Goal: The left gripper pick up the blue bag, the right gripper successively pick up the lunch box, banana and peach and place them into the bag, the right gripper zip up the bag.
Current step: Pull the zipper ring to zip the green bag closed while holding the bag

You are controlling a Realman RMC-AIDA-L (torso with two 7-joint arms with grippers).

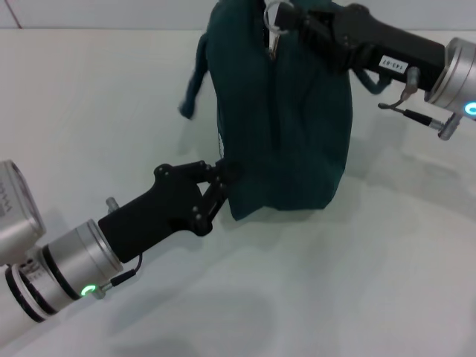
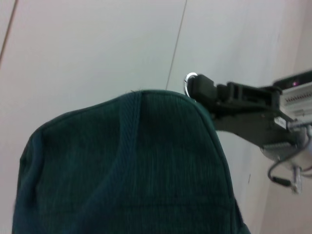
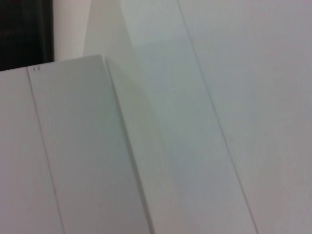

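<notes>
Left gripper (image 1: 222, 181) clamped on blue bag (image 1: 286, 119) lower left edge; right gripper (image 1: 286, 18) pinches zipper pull (image 1: 274, 36) at top; contents hidden.

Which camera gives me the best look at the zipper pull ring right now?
Head view: the zipper pull ring shows at the bag top, at the right gripper tip. Left wrist view shows the ring only partly, behind the bag's edge. Right wrist view shows none of it.

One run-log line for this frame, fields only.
stage: zipping | left tool: clamped on bag lower edge | right tool: at zipper pull ring, bag top | fruit, lunch box: unseen
</notes>
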